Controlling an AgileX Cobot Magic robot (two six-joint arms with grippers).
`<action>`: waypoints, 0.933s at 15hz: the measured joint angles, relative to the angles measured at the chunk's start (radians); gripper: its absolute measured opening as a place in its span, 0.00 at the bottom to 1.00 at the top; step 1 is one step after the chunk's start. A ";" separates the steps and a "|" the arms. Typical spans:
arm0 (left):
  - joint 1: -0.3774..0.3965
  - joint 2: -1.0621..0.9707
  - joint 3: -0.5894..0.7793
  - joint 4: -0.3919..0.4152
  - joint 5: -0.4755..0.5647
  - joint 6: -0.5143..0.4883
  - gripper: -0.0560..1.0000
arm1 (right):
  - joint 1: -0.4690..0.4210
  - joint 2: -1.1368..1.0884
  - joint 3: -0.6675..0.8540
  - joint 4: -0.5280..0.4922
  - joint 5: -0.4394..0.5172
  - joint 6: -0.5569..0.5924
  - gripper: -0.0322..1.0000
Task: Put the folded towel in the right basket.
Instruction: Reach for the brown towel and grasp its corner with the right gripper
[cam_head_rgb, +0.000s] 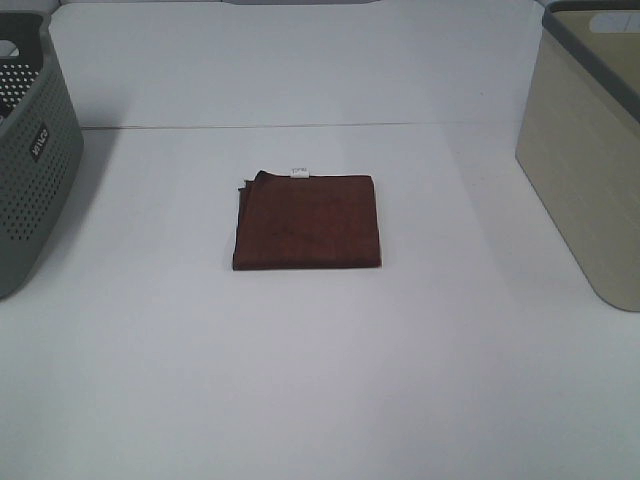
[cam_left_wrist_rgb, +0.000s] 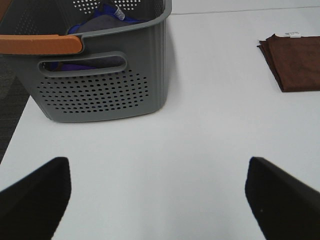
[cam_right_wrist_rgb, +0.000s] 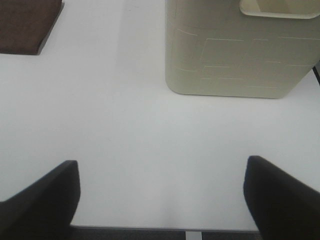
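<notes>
A folded dark brown towel (cam_head_rgb: 307, 221) with a small white tag lies flat in the middle of the white table. It also shows in the left wrist view (cam_left_wrist_rgb: 295, 61) and in the right wrist view (cam_right_wrist_rgb: 27, 24). The right basket (cam_head_rgb: 590, 150) is beige and stands at the table's right edge; the right wrist view shows its side (cam_right_wrist_rgb: 235, 55). My left gripper (cam_left_wrist_rgb: 157, 197) is open and empty, near the table's front left. My right gripper (cam_right_wrist_rgb: 161, 197) is open and empty, near the front right edge. Neither arm shows in the exterior view.
A grey perforated basket (cam_head_rgb: 30, 160) stands at the left edge; the left wrist view (cam_left_wrist_rgb: 100, 75) shows blue and grey cloth inside and an orange handle. The table's front edge (cam_right_wrist_rgb: 165, 231) lies just under my right gripper.
</notes>
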 joint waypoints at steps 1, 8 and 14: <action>0.000 0.000 0.000 0.000 0.000 0.000 0.89 | 0.000 0.000 0.000 -0.001 -0.003 0.000 0.86; 0.000 0.000 0.000 0.000 0.000 0.000 0.89 | 0.000 0.350 -0.166 0.045 -0.133 -0.003 0.85; 0.000 0.000 0.000 0.000 0.000 0.000 0.89 | 0.000 0.922 -0.505 0.237 -0.090 -0.067 0.85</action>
